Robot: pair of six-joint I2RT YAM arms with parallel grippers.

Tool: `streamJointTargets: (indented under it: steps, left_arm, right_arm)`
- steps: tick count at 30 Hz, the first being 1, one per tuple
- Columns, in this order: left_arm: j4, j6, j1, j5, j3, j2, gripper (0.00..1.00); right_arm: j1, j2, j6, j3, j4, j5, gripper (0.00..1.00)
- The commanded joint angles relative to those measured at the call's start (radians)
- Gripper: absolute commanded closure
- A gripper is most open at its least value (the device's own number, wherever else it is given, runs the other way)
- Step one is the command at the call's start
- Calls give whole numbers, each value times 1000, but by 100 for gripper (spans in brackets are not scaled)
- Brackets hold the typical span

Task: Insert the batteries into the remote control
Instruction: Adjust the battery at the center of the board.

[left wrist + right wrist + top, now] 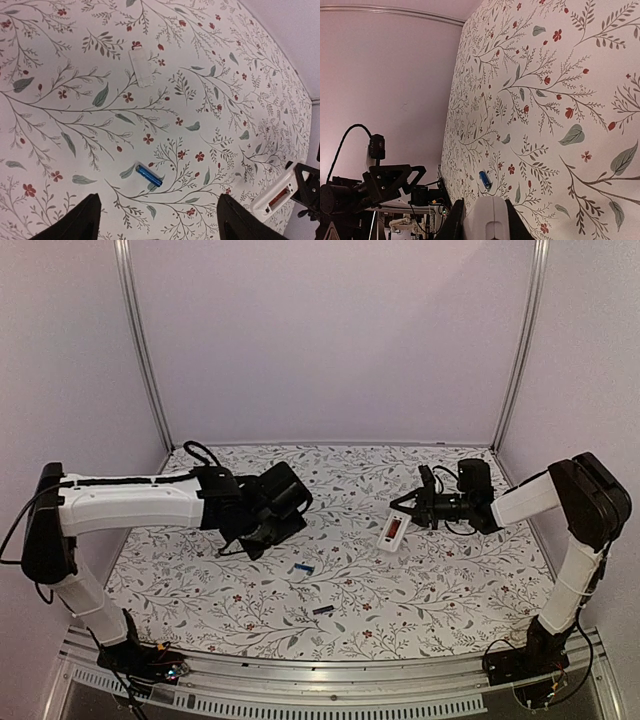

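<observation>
The right gripper clamps the remote, its battery bay uncovered. The left gripper is wide open, holding nothing. The blue battery and the black battery lie on the table.

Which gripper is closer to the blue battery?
Left. The left gripper hovers open close above the blue battery; the right gripper holds the remote control, farther off to the right.

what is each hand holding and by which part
The right hand grips the remote control by one end. The left hand is open and holds nothing.
</observation>
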Motion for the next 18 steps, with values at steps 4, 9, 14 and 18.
streamJointTargets:
  steps: [4,9,14,18]
  left_arm:
    - [-250,-250,-34,122,217,264,31]
    - [-212,-323,-33,157,207,313,40]
    - [-148,-352,-29,210,204,370,46]
    - [-134,-353,-25,214,225,406,48]
  right_arm:
    - [-41,-48,-71,-21,-89,17,100]
    - [-44,-75,-105,-27,-127,26,100]
    - [-44,-83,-119,-26,-142,27,100]
    - [-44,-83,-124,-26,-145,25,100]
